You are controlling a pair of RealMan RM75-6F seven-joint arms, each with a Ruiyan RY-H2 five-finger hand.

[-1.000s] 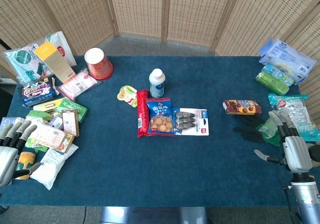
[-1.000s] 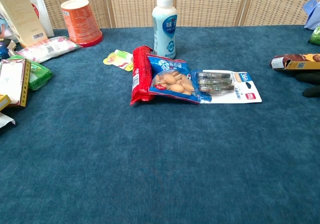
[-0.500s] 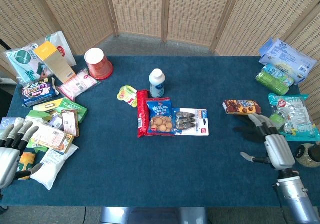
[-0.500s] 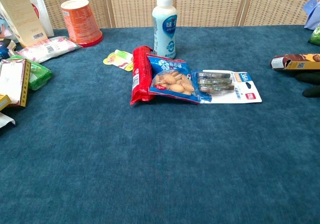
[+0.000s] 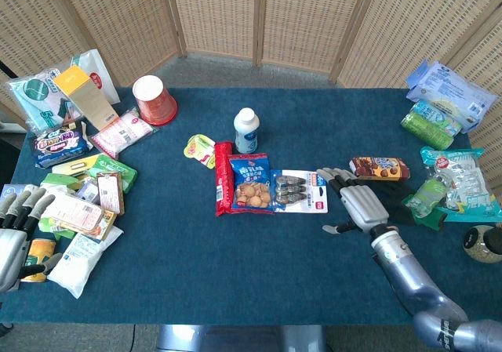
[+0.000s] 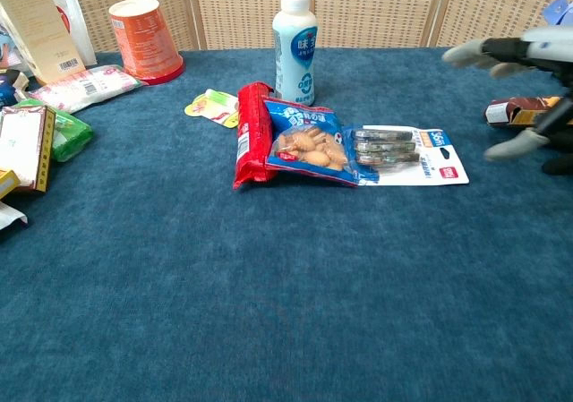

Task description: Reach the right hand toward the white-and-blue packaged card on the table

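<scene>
Card: white-and-blue packaged card (image 5: 301, 190) lies flat at centre frame on the blue counter (image 5: 235, 281), its left edge tucked under the blue cookie bag (image 5: 251, 183).
Right hand: right hand (image 5: 359, 205) hovers just right of the card, fingers spread, holding nothing.
Neighbours: red packet (image 5: 223, 178) beside the bag; white bottle (image 5: 246, 130) upright behind.
Left hand: left hand (image 5: 14, 230) at lower left, fingers apart, over the packets.

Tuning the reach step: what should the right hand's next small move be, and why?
Probably ease the right hand a little further toward the robot's left and down onto the white-and-blue packaged card. Its fingers are spread, holding nothing, and its fingertips sit just beside the card's near edge, apparently above the table and not yet touching it. The biscuit bag overlaps the card's far edge.
</scene>
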